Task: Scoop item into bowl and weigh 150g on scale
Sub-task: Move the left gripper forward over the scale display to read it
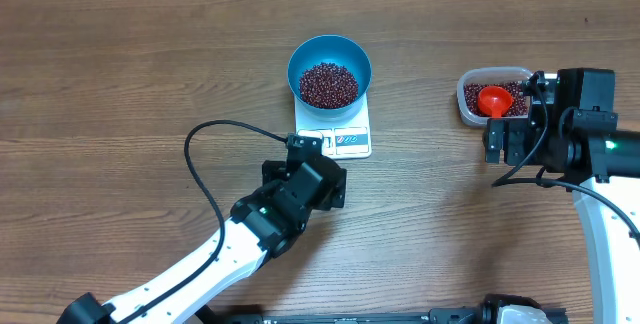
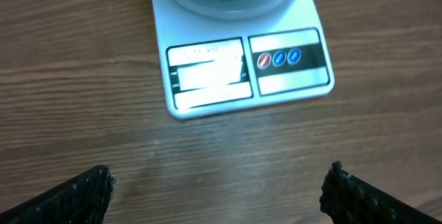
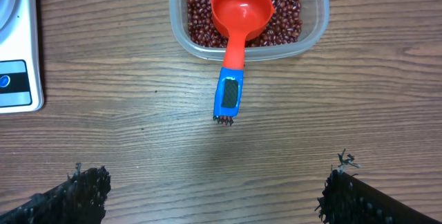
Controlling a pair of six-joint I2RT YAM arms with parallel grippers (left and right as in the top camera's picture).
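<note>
Both claws are released and hold nothing. The left claw [image 2: 217, 182] hangs over bare table [image 2: 83, 65] at 6 o'clock of the scale [image 2: 243, 44]. The right claw [image 3: 214, 179] sits at 6 o'clock of the tub [image 3: 314, 34].

The bowl [image 1: 330, 42] stands on the scale toward its 12 o'clock end, with a mound of beans [image 1: 329, 84] already in it. More beans fill the tub, which lies well apart at 3 o'clock of the bowl. The scoop [image 3: 240, 10] rests cup-up on those beans, and its handle [image 3: 230, 92] pokes over the rim toward 6 o'clock.

The display [image 2: 207, 75] is washed out by glare, so the weight cannot be read. My guess is that the step in hand is checking it, then topping up.

To do that well, the right claw should:

- Come straight in at the blue grip.
- Pinch across its narrow sides, low enough that the cup cannot roll.
- Take small, shallow loads.
- Tip them slowly over the bowl's centre.
- Keep clear of the bowl and scale, since any touch would falsify the reading.
</note>
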